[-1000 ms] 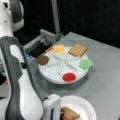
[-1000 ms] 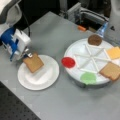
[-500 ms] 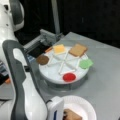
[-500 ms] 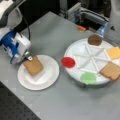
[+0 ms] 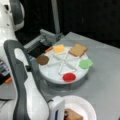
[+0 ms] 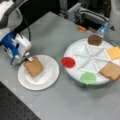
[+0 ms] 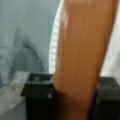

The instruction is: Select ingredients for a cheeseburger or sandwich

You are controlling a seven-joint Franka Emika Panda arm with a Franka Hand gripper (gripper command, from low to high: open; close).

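Bread square (image 6: pixel 33 66) lowered flat onto plate (image 6: pixel 47 78), end effector (image 6: pixel 28 59) pinching its edge.

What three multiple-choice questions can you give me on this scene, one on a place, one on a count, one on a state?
1. Where does the bread square at the gripper lie?
A. on the white plate
B. in the divided tray
C. on the bare table

2. How many food pieces lie in the tray?
A. three
B. five
C. seven

3. How does the gripper stand?
A. open, high over the tray
B. shut on the bread square
C. shut on the red disc

Answers:
1 A: in a front view the tan square rests on the plate, left of the tray.
2 B: the brown patty, yellow cheese, second bread square, green piece and red disc are there.
3 B: in the wrist view the tan slab sits between both dark fingers.
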